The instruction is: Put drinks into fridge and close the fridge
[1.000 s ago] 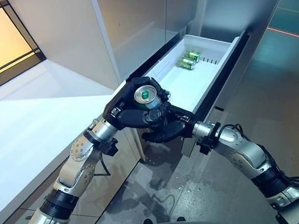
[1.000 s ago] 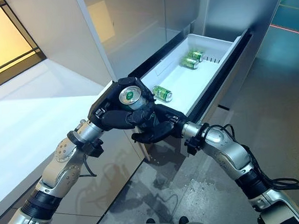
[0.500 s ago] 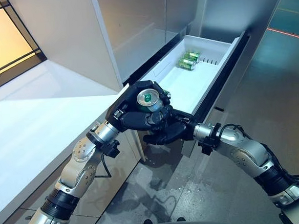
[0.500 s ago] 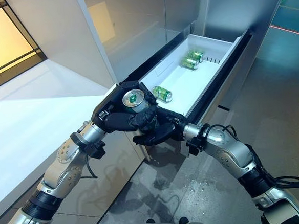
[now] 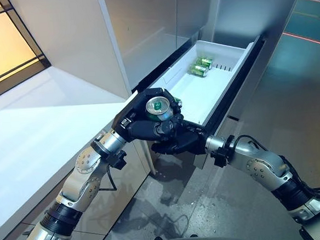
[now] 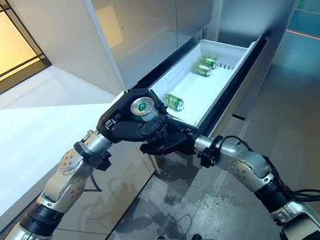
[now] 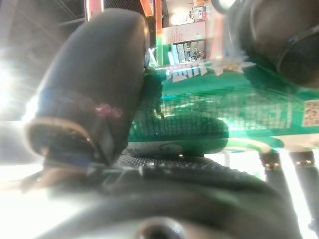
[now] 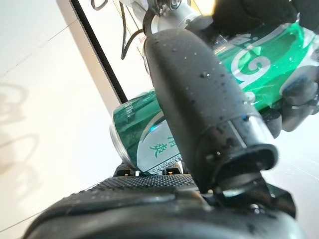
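Green can point(image 5: 158, 106) sits upright in the left hand, fingers wrapped round it, right hand open beside it, at the open fridge drawer's point(image 5: 238, 64) near corner, next needing lowering inside.

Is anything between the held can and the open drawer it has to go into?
Nothing visible. The can, gripped by the left hand with the right hand beside it, sits at the open drawer's near end; three cans lie farther in.

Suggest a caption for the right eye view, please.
The robot's left hand, with the right open beside it, holds a green can at the open fridge drawer.
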